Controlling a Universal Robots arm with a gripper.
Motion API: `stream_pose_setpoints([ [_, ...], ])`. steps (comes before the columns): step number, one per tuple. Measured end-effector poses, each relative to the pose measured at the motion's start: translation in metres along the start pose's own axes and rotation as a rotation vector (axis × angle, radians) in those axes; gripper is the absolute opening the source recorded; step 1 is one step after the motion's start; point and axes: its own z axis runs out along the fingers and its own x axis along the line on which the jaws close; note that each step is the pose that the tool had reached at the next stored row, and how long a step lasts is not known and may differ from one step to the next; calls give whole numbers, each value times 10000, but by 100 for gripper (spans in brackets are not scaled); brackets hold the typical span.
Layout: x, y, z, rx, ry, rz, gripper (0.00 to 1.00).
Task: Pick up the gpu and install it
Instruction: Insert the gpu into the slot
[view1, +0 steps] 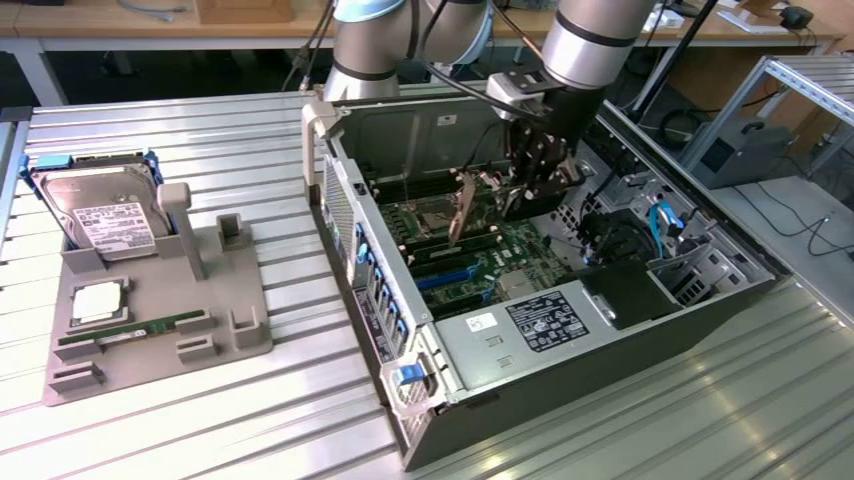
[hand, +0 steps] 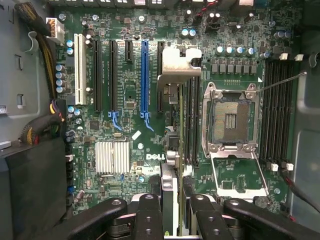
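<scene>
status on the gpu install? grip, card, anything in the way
Gripper shut on the gpu, inside the open case. Card edge-on above the motherboard, near the slots, not seated. Nothing visibly in the way.

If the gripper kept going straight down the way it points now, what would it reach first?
The gripper, shut on the gpu, points at the motherboard. The card's lower edge would probably meet the board near the black slots beside the blue one; depth is unclear.

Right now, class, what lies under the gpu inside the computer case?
The gpu, gripped by the end effector, hangs edge-on over the motherboard. On either side of it are the blue slot and the open CPU socket. The strip of board directly beneath the card is covered.
</scene>
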Motion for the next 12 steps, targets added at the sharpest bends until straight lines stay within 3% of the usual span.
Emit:
stream_pose_setpoints([
  [12, 10, 16, 40, 0, 4, -1, 27],
])
